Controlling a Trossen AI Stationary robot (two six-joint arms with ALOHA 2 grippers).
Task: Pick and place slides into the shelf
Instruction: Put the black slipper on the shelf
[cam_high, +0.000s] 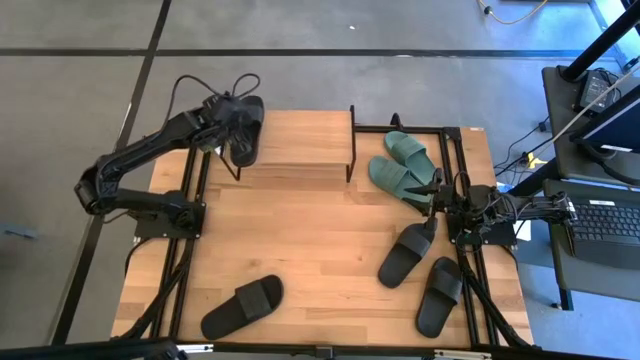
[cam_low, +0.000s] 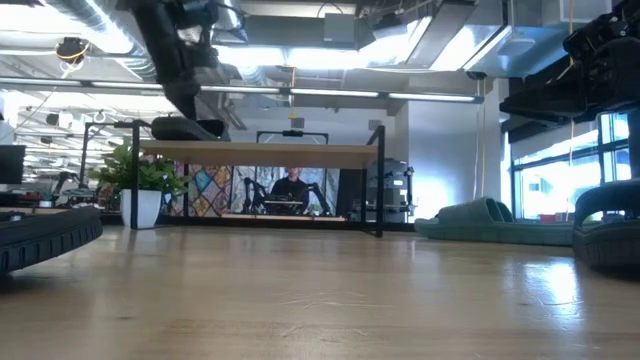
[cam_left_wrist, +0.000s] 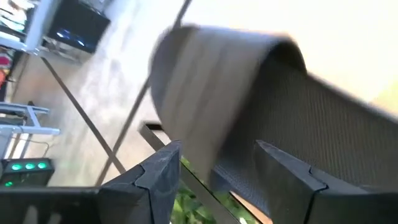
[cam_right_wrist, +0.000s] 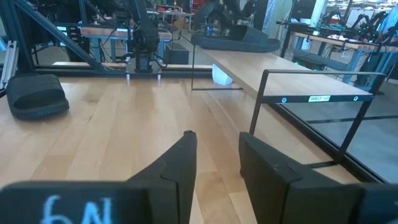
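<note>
A black slide (cam_high: 247, 135) lies on the left end of the shelf's wooden top board (cam_high: 300, 140), flat in the low view (cam_low: 185, 128). My left gripper (cam_high: 228, 112) reaches it from above and is open. In the left wrist view its fingers (cam_left_wrist: 217, 168) stand on either side of the slide's edge (cam_left_wrist: 261, 93), and background shows between one finger and the slide. My right gripper (cam_high: 440, 208) waits near the table's right edge, open by a narrow gap (cam_right_wrist: 217, 146) with nothing in it. Two teal slides (cam_high: 407, 148) (cam_high: 398, 178) lie on the table to the right of the shelf.
Three more black slides rest on the table: two at the near right (cam_high: 405, 255) (cam_high: 440, 295) and one at the near left (cam_high: 243, 305). The shelf's black metal frame (cam_right_wrist: 267, 87) stands at the far middle of the table. Bare wood lies between the shelf and the near slides.
</note>
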